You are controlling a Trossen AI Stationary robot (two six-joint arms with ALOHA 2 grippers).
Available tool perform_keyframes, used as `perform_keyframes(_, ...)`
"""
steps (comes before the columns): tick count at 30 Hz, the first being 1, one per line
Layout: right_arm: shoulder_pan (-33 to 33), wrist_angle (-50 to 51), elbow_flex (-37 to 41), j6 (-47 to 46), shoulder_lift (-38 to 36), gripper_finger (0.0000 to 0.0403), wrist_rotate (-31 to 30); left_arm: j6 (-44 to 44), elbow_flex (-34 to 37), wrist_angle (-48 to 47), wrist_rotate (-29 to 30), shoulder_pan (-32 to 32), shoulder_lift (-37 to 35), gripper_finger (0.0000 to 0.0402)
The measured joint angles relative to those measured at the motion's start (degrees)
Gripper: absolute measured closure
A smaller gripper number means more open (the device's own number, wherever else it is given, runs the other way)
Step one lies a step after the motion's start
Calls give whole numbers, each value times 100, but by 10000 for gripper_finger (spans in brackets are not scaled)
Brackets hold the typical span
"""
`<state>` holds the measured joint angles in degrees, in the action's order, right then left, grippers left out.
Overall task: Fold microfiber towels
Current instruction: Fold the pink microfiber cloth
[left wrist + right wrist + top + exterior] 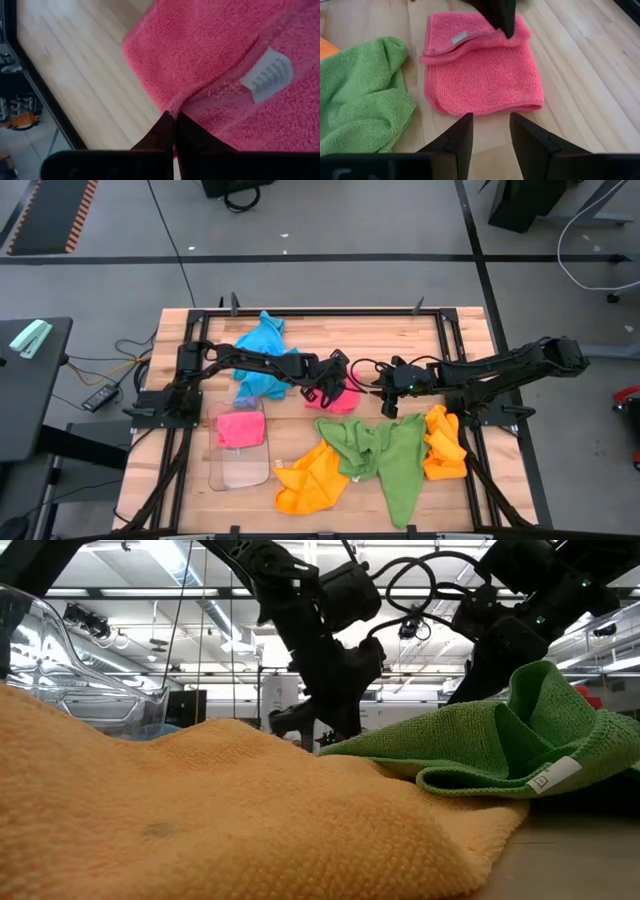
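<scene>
A pink microfiber towel [485,80] lies folded on the wooden table at its middle. Its upper layer, with a white label [459,37], is raised along the left edge. My left gripper [174,122] is shut on that edge, reaching in from the table's left [322,388]. My right gripper [490,131] hovers open just right of the towel, with nothing between its fingers. A blue towel [265,360] lies crumpled at the back under the left arm. A green towel [385,455] and two orange towels [312,482] [445,445] lie crumpled toward the front. My left gripper pinches the pink towel's raised upper-layer edge [172,106] near one corner [517,31] between its two shut fingers, slanting down from above. That edge is lifted a little and curls. The rest of the towel lies flat on the table.
A clear plastic tray [228,472] at the front left holds another folded pink towel [240,428]. A black frame [300,312] runs along the table's edges. Bare wood shows right of the pink towel [580,60].
</scene>
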<state>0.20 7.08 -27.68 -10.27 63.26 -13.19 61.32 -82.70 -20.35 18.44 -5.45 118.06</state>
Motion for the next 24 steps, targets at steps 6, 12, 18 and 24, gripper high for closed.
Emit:
perform_keyframes(6, -2, -16, 0, 22, 0, 266, 0, -8, 11, -105, -31, -2, 133, 373)
perform_keyframes(12, 0, -28, 0, 39, 0, 266, 0, -218, 7, 77, -99, 0, 169, 336)
perform_keyframes(18, 0, -3, 0, 35, 0, 266, 0, -322, 7, 72, -177, 0, 162, 251)
perform_keyframes(24, 0, 15, 0, 38, 0, 266, 0, -321, 7, -13, -183, -30, -68, 190)
